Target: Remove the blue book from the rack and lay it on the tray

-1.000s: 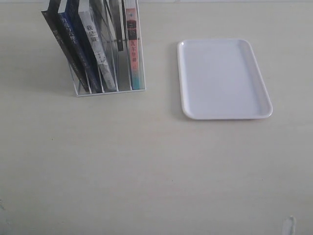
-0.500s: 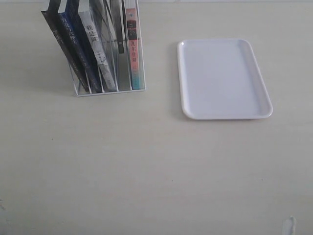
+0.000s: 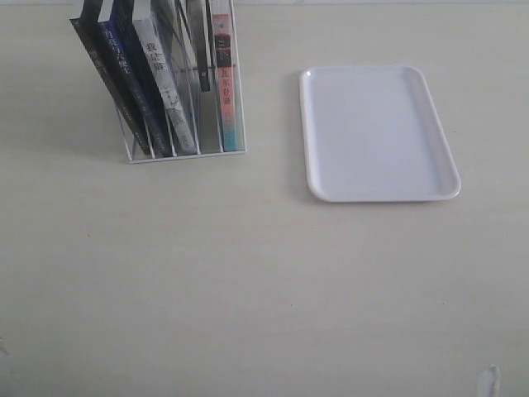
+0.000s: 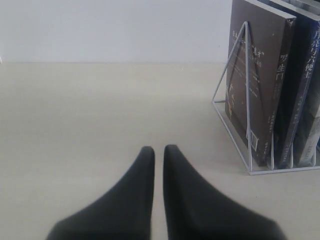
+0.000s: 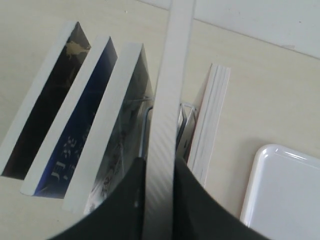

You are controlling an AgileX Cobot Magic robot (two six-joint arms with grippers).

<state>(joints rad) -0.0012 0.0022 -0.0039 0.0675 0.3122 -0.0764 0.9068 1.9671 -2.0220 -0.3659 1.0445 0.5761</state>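
Eyes on the rack (image 3: 186,155), up at 11 o'clock on the desk (image 3: 248,281) in the exterior view, and it's well stocked. The black-spined book (image 3: 101,70) sits in the outermost slot at the 9 o'clock end. The blue book (image 3: 124,74) is right beside it in the next slot, spine out, its top leaning toward 11 o'clock. Then comes a pale grey-spined book (image 3: 165,83), and at the 3 o'clock end the pink-and-teal-spined book (image 3: 227,91) stands nearly upright. So the blue book is in the rack's second slot, not yet on the tray (image 3: 380,132). The tray lies flat on the desk at 3 o'clock of the rack, apart from it, its long side running toward 12. Now the right wrist view, looking down on the book tops: the right gripper (image 5: 159,162) has its dark fingers (image 5: 125,205) pressed against either side of a white-edged book (image 5: 172,75). That book stands between the grey one and the pink-and-teal one, and the blue cover, two books over, is untouched. In the left wrist view, the left gripper (image 4: 158,150) hangs low over the desk near the rack's black-book end, its fingers (image 4: 130,200) drawn together with only a sliver between them, holding nothing.
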